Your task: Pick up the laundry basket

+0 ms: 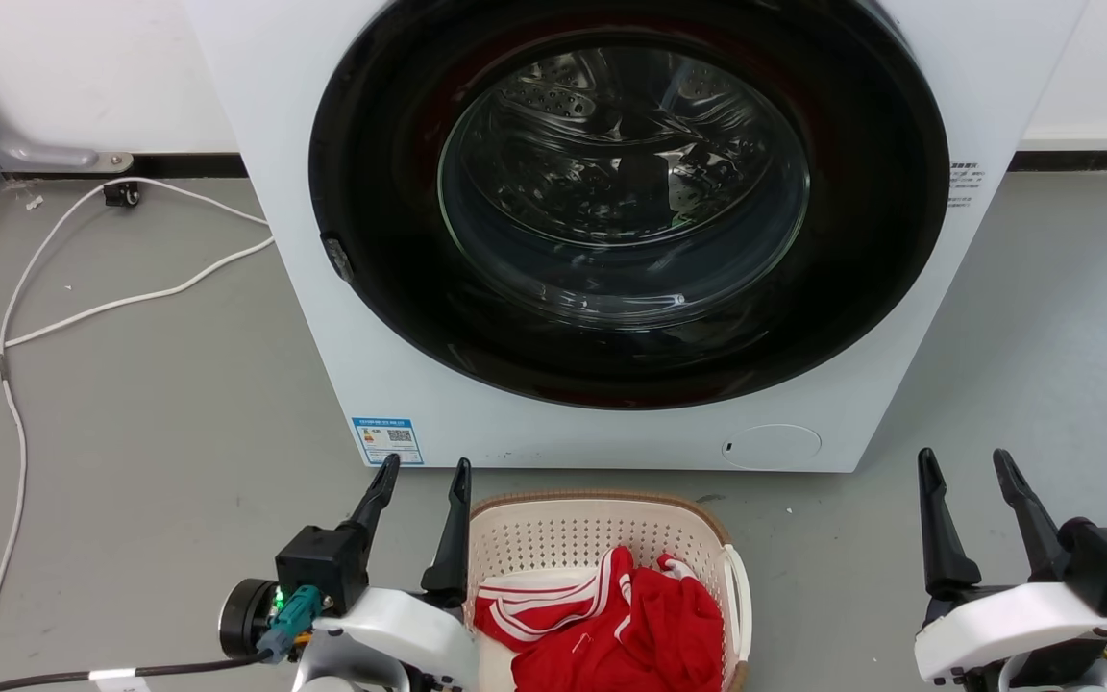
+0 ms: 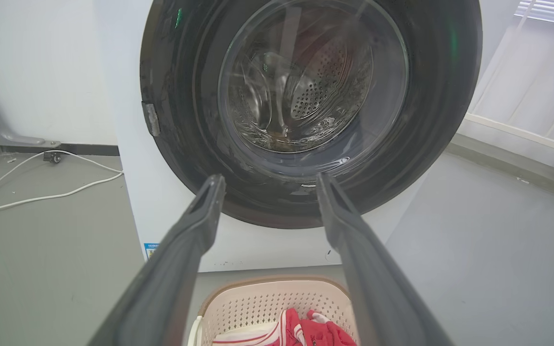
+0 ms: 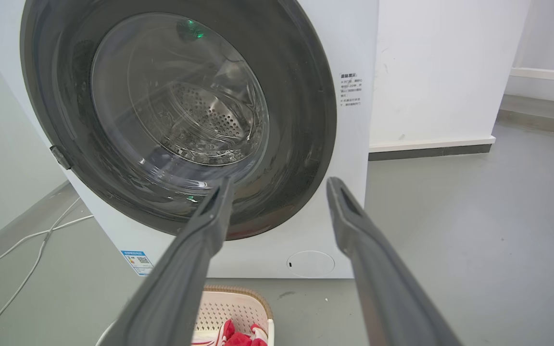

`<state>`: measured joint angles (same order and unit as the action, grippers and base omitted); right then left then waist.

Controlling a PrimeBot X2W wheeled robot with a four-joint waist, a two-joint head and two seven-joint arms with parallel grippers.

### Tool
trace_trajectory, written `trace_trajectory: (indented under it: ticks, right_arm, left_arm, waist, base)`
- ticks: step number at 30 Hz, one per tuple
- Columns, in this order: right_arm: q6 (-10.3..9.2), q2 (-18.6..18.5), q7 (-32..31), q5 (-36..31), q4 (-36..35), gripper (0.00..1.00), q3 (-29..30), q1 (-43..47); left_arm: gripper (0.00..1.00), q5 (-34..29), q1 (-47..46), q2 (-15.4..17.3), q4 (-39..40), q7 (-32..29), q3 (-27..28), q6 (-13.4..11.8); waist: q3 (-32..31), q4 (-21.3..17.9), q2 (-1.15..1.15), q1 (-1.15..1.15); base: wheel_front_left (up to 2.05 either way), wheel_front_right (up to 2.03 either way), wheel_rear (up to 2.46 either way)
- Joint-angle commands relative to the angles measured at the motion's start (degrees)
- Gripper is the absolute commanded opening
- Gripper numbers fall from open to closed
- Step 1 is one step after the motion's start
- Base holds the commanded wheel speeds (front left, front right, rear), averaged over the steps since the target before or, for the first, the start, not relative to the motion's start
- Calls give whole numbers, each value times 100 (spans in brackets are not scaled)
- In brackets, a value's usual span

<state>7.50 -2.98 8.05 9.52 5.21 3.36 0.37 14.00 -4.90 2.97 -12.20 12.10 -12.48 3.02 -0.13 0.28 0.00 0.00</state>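
The laundry basket (image 1: 553, 538) is cream with perforated walls and a brown rim, and it stands on the floor just in front of the washer, holding red and white clothes (image 1: 626, 625). A white loop handle (image 1: 738, 596) shows on its right side. My left gripper (image 1: 424, 468) stands open right beside the basket's left wall, nothing between its fingers. My right gripper (image 1: 969, 459) is open too, well off to the basket's right. The basket (image 2: 267, 300) lies low between my left fingers in the left wrist view, and the basket (image 3: 231, 307) sits at the bottom of the right wrist view.
A white front-loading washer (image 1: 477, 413) with a shut dark round door (image 1: 626, 192) rises close behind the basket. White cables (image 1: 83, 308) trail over the grey floor at the left. A wall and baseboard run behind.
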Motion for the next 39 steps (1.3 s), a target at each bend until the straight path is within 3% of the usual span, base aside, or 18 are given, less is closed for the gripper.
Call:
trace_trajectory:
  ticks: [1, 18, 39]
  right_arm:
    - [-2, 12, 41, -151, -59, 100, -5, 38]
    - [-2, 14, 128, -563, -74, 100, -25, 106]
    - [-2, 15, 249, -567, -1, 100, -32, 116]
  left_arm:
    - [100, -141, -85, 19, 16, 51, -30, -23]
    - [100, -815, -74, 16, -22, 230, -107, -94]
    - [100, -834, -26, -4, -166, 311, -32, -65]
  waist:
    - [1, 4, 0, 0]
    - [-3, 14, 0, 0]
    - [4, 32, 0, 0]
  base:
    - [0, 0, 0]
    - [0, 0, 0]
    - [0, 0, 0]
